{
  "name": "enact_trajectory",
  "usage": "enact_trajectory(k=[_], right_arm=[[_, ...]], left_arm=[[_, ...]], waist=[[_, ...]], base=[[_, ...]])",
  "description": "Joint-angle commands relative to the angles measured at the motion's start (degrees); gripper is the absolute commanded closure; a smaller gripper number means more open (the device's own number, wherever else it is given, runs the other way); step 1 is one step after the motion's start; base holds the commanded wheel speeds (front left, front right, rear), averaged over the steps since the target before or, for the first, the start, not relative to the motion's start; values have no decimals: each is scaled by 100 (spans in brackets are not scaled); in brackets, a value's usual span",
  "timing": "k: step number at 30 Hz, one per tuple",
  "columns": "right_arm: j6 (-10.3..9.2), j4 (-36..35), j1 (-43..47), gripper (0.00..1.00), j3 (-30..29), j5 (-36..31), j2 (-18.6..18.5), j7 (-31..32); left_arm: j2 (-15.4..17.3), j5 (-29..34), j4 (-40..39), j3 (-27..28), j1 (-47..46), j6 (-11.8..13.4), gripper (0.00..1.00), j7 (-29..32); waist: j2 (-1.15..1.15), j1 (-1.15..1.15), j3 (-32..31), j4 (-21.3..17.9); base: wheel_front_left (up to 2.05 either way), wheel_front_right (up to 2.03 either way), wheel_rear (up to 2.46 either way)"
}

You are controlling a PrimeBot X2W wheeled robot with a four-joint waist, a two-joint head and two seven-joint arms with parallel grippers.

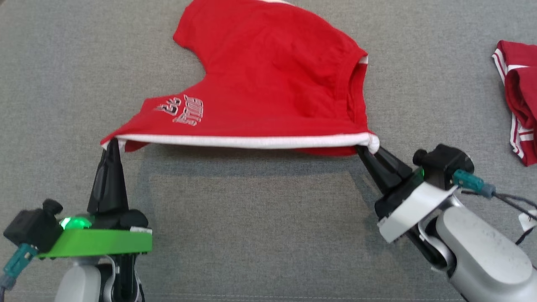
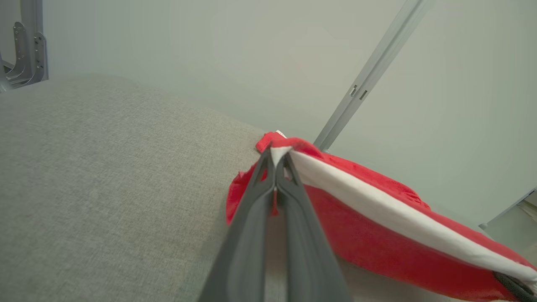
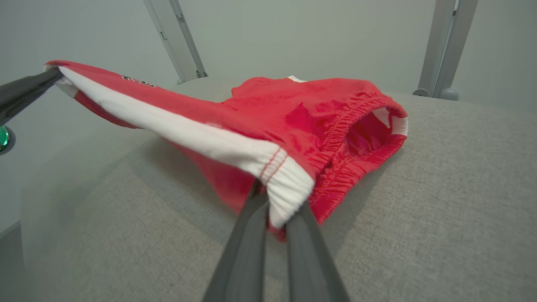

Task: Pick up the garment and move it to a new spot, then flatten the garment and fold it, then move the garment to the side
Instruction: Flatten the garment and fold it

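The garment [image 1: 268, 79] is a pair of red shorts with a white side stripe and pale lettering, held up by its near edge above the grey cloth surface, its far part resting on the surface. My left gripper [image 1: 110, 144] is shut on the left end of the white stripe [image 2: 279, 153]. My right gripper [image 1: 366, 147] is shut on the right end, at the waistband corner [image 3: 285, 197]. The stripe is stretched taut between them. In the right wrist view the elastic waistband [image 3: 356, 126] gapes open, and the left gripper's fingers [image 3: 25, 90] show at the left edge.
A second red garment with white stripes [image 1: 518, 100] lies folded at the right edge of the grey surface [image 1: 251, 235]. Metal frame posts [image 3: 447, 46] stand beyond the far edge. A shadow falls under the lifted cloth.
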Motion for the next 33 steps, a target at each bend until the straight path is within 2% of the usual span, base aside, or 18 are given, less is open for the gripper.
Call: enact_trajectory(k=[1, 11, 21, 26, 33], right_arm=[[-5, -144, 408, 100, -118, -88, 43, -12], [-5, -811, 2141, 100, -268, -276, 197, -13], [-5, -1472, 2850, 100, -84, -100, 149, 179], [-5, -1393, 2626, 100, -15, -57, 273, 269], [-5, -711, 2121, 100, -155, 44, 607, 175]], left_arm=[[-81, 60, -100, 106, 327, 12, 100, -18], [-403, 272, -733, 367, 1780, 12, 100, -18], [-369, 186, -1096, 580, 2391, 12, 100, -18], [-229, 92, -789, 417, 1928, 12, 100, 19], [105, 66, 552, 90, 555, 12, 100, 128]], waist=[[41, 0, -420, -53], [41, 0, -1086, -224], [41, 0, -1271, -406], [41, 0, -1225, -474], [41, 0, -1050, -553]], base=[[0, 0, 0], [0, 0, 0], [0, 0, 0], [0, 0, 0], [0, 0, 0]])
